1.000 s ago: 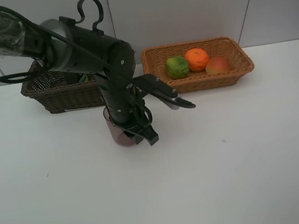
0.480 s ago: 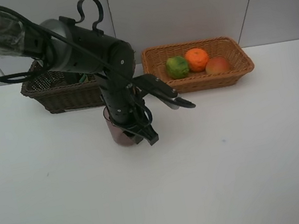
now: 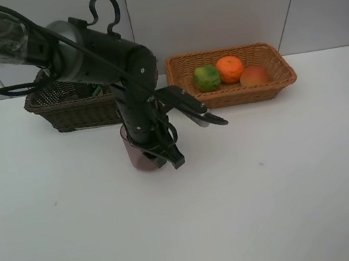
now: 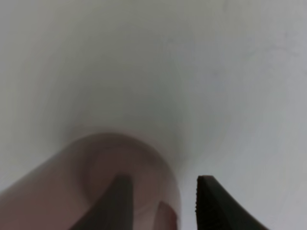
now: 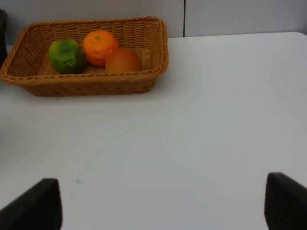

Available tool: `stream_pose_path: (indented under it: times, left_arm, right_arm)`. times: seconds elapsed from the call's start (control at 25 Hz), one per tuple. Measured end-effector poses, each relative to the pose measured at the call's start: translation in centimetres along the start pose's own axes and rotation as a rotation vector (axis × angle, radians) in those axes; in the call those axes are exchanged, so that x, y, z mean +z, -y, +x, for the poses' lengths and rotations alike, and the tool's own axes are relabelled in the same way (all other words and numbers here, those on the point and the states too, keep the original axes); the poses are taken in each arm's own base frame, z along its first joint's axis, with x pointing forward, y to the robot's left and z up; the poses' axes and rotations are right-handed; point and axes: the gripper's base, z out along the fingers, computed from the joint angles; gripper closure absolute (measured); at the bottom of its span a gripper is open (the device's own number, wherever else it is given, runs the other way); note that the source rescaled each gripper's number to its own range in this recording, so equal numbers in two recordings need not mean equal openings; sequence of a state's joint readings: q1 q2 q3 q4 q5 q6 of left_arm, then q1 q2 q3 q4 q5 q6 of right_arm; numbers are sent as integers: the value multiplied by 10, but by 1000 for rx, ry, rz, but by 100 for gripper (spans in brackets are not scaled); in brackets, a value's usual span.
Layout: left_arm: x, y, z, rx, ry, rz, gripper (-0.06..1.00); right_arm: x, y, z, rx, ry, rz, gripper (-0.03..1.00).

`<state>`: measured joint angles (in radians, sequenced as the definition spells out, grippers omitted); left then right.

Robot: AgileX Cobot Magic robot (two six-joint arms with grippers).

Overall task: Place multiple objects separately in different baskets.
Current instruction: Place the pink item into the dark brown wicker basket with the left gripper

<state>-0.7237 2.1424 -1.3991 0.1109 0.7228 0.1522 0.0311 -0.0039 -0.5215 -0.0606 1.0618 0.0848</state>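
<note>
A translucent pink cup [image 3: 138, 154] stands upright on the white table in front of the dark brown basket [image 3: 66, 109]. My left gripper [image 3: 162, 156] is down at the cup's right side. In the left wrist view the gripper [image 4: 163, 203] is open, with one finger [image 4: 120, 201] inside the cup [image 4: 72, 191] and the other [image 4: 216, 208] outside its wall. The light tan basket [image 3: 268, 83] holds the green fruit [image 3: 206, 77], the orange [image 3: 230, 68] and the red-yellow fruit [image 3: 253, 76]. My right gripper [image 5: 163, 206] is open and empty. A green thing [image 3: 96, 90] shows in the dark basket.
The tan basket [image 5: 91, 84] with its three fruits lies ahead of my right gripper across bare white table [image 5: 201, 120]. A grey wall stands behind both baskets. My left arm and its cables reach over the dark basket.
</note>
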Motion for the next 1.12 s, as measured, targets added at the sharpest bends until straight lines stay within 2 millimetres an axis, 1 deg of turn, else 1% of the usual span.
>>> stream_pose_path:
  times: [0.08, 0.12, 0.36, 0.6, 0.68, 0.8, 0.92, 1.12]
  left_arm:
    - [-5, -1, -2, -2, -9, 0, 89]
    - [-7, -2, -3, -3, -13, 0, 94]
    - [-21, -6, -14, -15, -11, -6, 94]
    - [-30, -8, -20, -24, -9, -9, 94]
    - [-37, -10, -25, -43, 4, -13, 94]
    - [-54, -16, -33, -83, 49, -25, 94]
    - [-77, -25, -41, -145, 117, -40, 94]
    - [-116, -51, -46, -269, 224, -110, 94]
  right_arm:
    - [0, 0, 0, 0, 0, 0, 11]
    - [0, 0, 0, 0, 0, 0, 11]
    - [0, 0, 0, 0, 0, 0, 11]
    - [0, 0, 0, 0, 0, 0, 11]
    - [0, 0, 0, 0, 0, 0, 11]
    - [0, 0, 0, 0, 0, 0, 11]
    - [0, 0, 0, 0, 0, 0, 11]
    - [0, 0, 0, 0, 0, 0, 11]
